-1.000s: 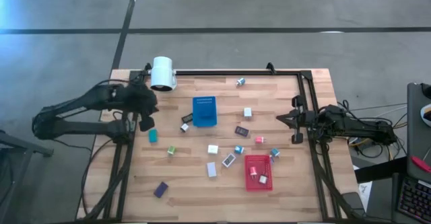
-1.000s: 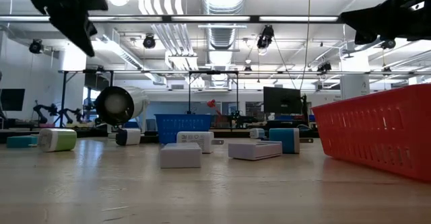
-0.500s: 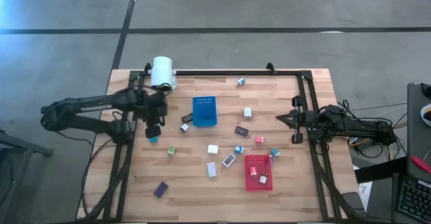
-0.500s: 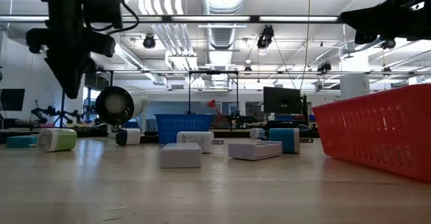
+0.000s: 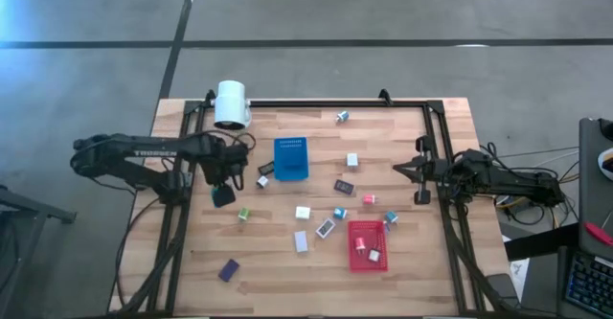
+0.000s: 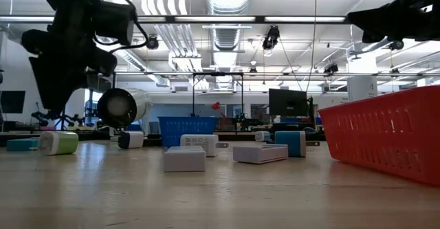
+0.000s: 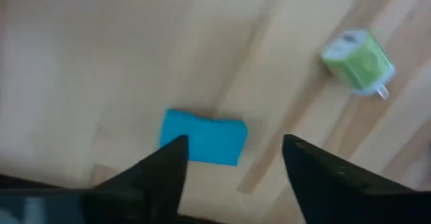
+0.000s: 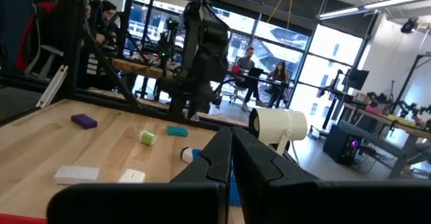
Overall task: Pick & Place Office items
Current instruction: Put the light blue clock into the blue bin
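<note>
Wooden planks make up the table (image 5: 278, 252), framed by dark rails, with a white cylinder lamp (image 5: 231, 104) at its far left corner and a workshop with ceiling lights behind it in the low view. About 15 small office items lie scattered over the middle of the wood. A blue tray (image 5: 290, 158) sits near the centre, toward the far edge, and a red tray (image 5: 367, 245) sits nearer the front right with 2 small pieces inside it.

The left gripper (image 5: 223, 193) hangs over the left part of the table, just above a teal block (image 7: 203, 137). In the left wrist view its 2 dark fingers (image 7: 161, 173) stand well apart, with the teal block lying flat on the wood between and ahead of them, not gripped. A green-and-white block (image 7: 357, 60) lies near it, apart from both the teal block and the fingers; in the high view it shows just right of the gripper (image 5: 243, 214). A purple block (image 5: 228, 269) lies alone near the front left.

The right gripper (image 5: 419, 172) waits at the right rail, clear of the items, its fingers (image 8: 229, 158) pressed together and holding nothing. White, pink-red and dark pieces lie between the 2 trays.
</note>
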Motion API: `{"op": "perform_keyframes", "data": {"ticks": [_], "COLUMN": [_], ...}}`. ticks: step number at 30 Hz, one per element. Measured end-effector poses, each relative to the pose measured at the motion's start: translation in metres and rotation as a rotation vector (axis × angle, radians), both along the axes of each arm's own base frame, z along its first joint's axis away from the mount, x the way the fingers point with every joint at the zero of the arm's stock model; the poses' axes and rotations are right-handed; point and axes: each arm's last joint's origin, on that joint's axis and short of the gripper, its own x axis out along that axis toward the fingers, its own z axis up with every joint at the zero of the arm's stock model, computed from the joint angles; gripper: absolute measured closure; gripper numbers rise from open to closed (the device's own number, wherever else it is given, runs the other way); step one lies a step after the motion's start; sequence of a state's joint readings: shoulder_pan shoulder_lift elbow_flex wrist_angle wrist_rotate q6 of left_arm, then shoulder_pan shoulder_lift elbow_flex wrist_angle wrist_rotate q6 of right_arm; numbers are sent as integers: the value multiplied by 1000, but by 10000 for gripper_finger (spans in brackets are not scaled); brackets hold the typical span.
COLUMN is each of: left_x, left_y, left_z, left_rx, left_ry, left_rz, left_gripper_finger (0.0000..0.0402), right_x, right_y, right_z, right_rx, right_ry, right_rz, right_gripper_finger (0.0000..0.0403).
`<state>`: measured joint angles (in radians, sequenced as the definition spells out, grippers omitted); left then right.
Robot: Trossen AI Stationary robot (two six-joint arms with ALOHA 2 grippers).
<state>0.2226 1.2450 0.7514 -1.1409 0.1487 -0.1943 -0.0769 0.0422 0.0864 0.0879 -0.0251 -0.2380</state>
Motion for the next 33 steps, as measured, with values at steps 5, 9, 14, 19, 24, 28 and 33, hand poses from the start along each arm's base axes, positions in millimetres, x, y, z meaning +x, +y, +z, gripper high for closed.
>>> {"op": "perform_keyframes", "data": {"ticks": [5,9,14,19,24,28,33], "left_x": [5,10,15,18,21,22,24], "left_y": [-7,-10,-12,-11,-10,-10,-10], "left_z": [-7,-16,-29,-42,-52,-57,-63], "left_rx": [9,50,46,31,18,18,16], "left_ry": [43,100,176,254,307,328,308], "left_rz": [-81,-147,-223,-249,-250,-252,-263], "left_gripper_finger": [98,78,65,59,49,42,40], "right_x": [0,0,0,0,0,0,0], "right_y": [0,0,0,0,0,0,0], "right_z": [1,2,0,0,0,0,0], "right_rx": [-33,-17,-2,-5,-5,-1,2], "right_ry": [-4,-18,3,3,4,4,4], "right_rz": [-4,-2,1,0,0,0,1], "right_gripper_finger": [394,394,394,394,394,394,394]}}
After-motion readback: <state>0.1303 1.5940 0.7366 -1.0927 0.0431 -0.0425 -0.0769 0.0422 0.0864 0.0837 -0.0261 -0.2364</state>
